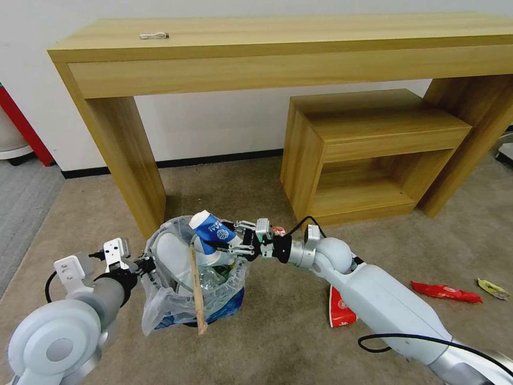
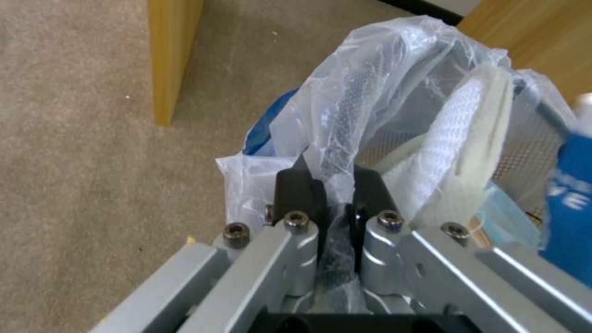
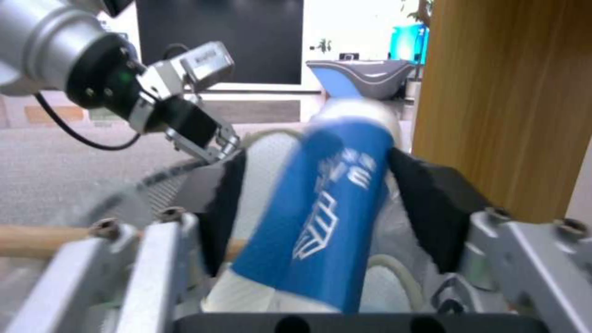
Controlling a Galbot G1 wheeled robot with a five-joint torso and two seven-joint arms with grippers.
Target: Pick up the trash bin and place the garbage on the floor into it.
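item: right gripper (image 1: 231, 239), frame centre, jaws opening, letting go of blue paper cup (image 1: 212, 231) above trash bin (image 1: 192, 278); left gripper (image 2: 327, 194) pinched bin rim. advice: let cup fall clear, inside liner.

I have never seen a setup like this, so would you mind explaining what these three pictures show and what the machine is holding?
This is a wheeled robot with two arms, each ending in a gripper. The wide picture comes from a camera on its head, looking down at carpet in front of a wooden desk. The other two come from cameras on its wrists. The left gripper is shut on the rim of the bin, a small bin lined with a clear bag. The right gripper is letting go of a blue and white cup over the bin. A wooden stick and a white slipper are already inside. A red packet, a red wrapper and a yellow wrapper lie on the carpet.
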